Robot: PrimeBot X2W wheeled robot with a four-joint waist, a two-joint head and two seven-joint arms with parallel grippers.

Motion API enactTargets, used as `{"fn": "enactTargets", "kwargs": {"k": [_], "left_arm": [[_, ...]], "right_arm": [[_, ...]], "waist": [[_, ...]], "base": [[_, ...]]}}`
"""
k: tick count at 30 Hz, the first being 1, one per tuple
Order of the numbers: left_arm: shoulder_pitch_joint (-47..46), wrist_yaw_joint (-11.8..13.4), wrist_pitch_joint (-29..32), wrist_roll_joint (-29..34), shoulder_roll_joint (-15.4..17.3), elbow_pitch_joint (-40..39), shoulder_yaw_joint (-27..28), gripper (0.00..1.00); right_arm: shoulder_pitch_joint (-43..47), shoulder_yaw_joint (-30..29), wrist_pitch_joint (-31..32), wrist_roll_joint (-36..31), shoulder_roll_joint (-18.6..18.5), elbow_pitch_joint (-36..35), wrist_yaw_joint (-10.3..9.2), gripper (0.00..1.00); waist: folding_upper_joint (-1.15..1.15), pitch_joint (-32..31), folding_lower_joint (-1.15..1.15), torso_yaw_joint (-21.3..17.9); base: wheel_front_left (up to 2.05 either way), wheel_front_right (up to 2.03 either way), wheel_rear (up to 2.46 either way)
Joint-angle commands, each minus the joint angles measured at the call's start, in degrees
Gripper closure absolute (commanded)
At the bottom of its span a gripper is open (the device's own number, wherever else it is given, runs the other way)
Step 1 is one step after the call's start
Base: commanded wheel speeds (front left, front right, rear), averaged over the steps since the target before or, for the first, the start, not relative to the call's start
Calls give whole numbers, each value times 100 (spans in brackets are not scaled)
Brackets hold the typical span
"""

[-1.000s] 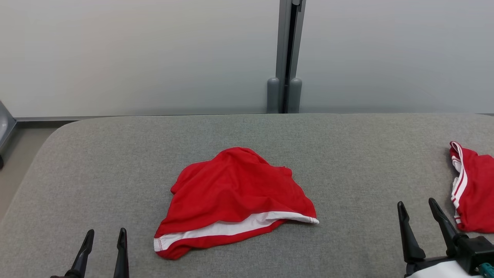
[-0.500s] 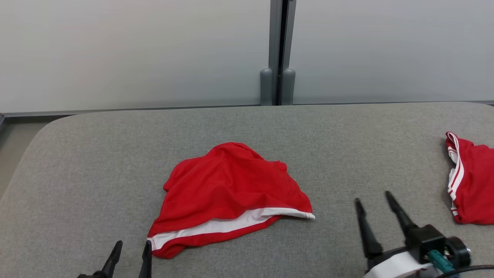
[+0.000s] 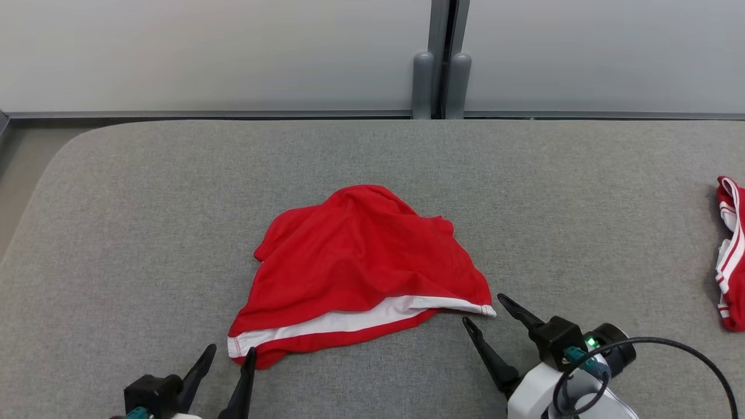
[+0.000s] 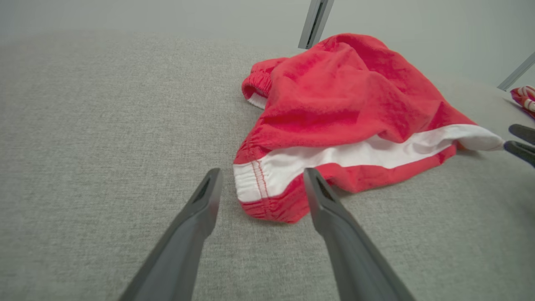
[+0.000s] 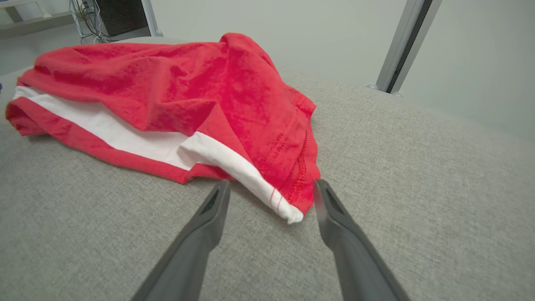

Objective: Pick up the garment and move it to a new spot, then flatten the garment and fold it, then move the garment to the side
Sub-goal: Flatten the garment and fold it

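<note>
Lying crumpled mid-table: garment (image 3: 361, 262), red, white band toward robot. Grey cloth table (image 3: 145, 203), rounded corner; pale wall (image 3: 204, 52), grey post (image 3: 445, 58) behind. left gripper (image 3: 231, 349) spread wide at garment's left hem corner, right gripper (image 3: 483, 308) likewise at right corner, both empty. Far right: second garment (image 3: 730, 250).

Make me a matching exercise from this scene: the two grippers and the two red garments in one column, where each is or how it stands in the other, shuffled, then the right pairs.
Column one
1. left gripper
2. right gripper
3. crumpled red garment
4. second red garment

Column two
A. at the right edge of the head view
B. open, at the crumpled piece's white-tipped right corner
C. heaped mid-way across the grey padded table
D. open, at the crumpled piece's near left corner

Pairs: 1-D, 2-B, 3-C, 4-A
</note>
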Motion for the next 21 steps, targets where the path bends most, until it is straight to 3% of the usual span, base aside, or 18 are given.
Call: {"fn": "enactTargets", "kwargs": {"k": [1, 10, 19, 20, 21], "left_arm": [[-130, -8, -4, -49, 28, 9, -34, 0], [-360, -9, 94, -342, 110, 152, -261, 0], [-519, -8, 58, -574, 205, 314, -457, 2], [-552, -9, 80, -619, 212, 342, -515, 33], [-576, -9, 94, -641, 238, 370, -557, 56]], "right_arm": [[-106, 22, 0, 12, -26, 49, -2, 0], [-517, 381, 0, 169, -10, 609, -2, 0], [-652, 542, 0, 301, -23, 745, -2, 0], [-660, 583, 0, 323, -16, 771, -2, 6], [-673, 643, 0, 349, -7, 810, -2, 16]], "waist": [[0, 69, 0, 31], [0, 245, 0, 103], [0, 284, 0, 61], [0, 279, 0, 59], [0, 275, 0, 52]], "base": [[0, 0, 0], [0, 0, 0], [0, 0, 0], [0, 0, 0], [0, 0, 0]]}}
